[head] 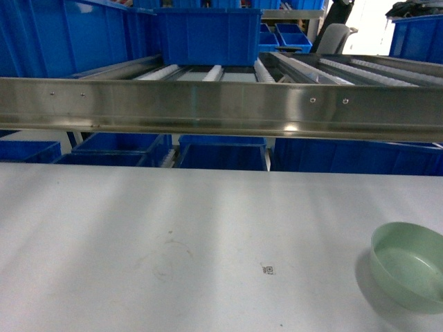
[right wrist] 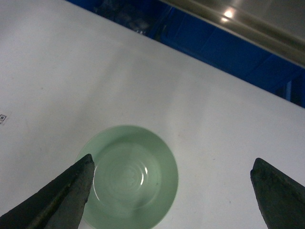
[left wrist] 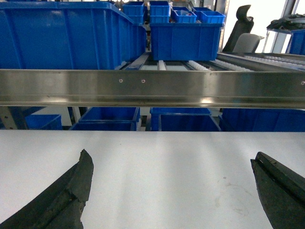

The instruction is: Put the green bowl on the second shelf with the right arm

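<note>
Step in hand: approach, judged from the bowl not yet held. The right gripper [right wrist: 171, 191] hangs wide open and empty above the green bowl [right wrist: 129, 174], which sits on the table [head: 173, 228] at 5 o'clock in the head view. Next move probably calls for lowering and centring one finger over the rim. The left gripper [left wrist: 171, 191], seen only by its wrist camera, is wide open, empty. The head view shows the roller shelf [head: 221, 107] at 12 o'clock.

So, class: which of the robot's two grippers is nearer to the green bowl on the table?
The right. The right gripper hangs open above the green bowl, one finger over its rim. The left gripper is open over bare table, with no bowl in its view.
</note>
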